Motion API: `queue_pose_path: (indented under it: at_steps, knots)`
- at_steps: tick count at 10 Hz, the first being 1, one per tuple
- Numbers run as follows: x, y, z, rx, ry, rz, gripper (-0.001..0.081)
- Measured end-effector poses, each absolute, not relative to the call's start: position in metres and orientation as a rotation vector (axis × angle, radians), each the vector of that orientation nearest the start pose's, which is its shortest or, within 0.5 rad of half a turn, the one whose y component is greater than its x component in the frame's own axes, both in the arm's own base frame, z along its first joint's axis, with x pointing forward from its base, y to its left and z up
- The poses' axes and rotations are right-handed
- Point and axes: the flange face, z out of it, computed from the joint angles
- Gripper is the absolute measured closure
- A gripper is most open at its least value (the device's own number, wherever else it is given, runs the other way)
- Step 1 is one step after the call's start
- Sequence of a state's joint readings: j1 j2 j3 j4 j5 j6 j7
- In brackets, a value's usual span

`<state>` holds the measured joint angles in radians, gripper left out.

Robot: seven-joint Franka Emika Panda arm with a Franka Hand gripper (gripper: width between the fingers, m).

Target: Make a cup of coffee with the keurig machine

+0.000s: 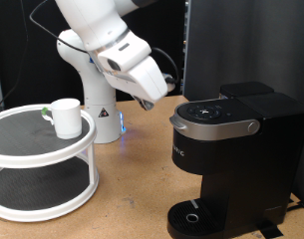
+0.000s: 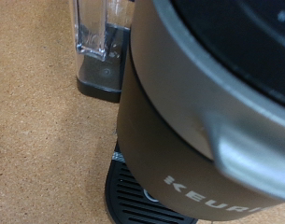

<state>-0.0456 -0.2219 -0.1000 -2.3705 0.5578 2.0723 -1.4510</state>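
Observation:
The white cup [image 1: 65,117] stands upright on the top tier of a round white rack [image 1: 22,149] at the exterior view's left. The black keurig machine [image 1: 231,149] stands at the right with its lid down, silver-grey handle [image 1: 219,125] at the front and round drip tray [image 1: 196,217] bare. My gripper [image 1: 147,101] hangs in the air between cup and machine, just left of the lid and slightly above it, with nothing seen in it. The wrist view shows the machine's body [image 2: 179,121], handle [image 2: 249,154] and drip tray [image 2: 133,198] close up; no fingers show there.
The white arm base [image 1: 100,110] stands behind the rack. The machine's clear water tank [image 2: 97,37] sits on its far side. A dark panel [image 1: 241,40] rises behind the machine. The surface is brown wood [image 1: 132,179].

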Motion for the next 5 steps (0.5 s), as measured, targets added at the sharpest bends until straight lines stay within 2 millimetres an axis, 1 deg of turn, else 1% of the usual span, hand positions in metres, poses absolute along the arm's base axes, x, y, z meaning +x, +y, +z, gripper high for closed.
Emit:
queue_pose_path:
  at_steps: [2,4,5]
  knots:
    - [0.4567,-0.0411,0.4139,-2.364,-1.314,-0.426,0.0804]
    - [0.4539,-0.0407,0.4116,-2.346,-1.318,-0.395,0.0804]
    - [0.4494,-0.0432,0.4109,-2.319,-1.34,-0.367,0.0804]
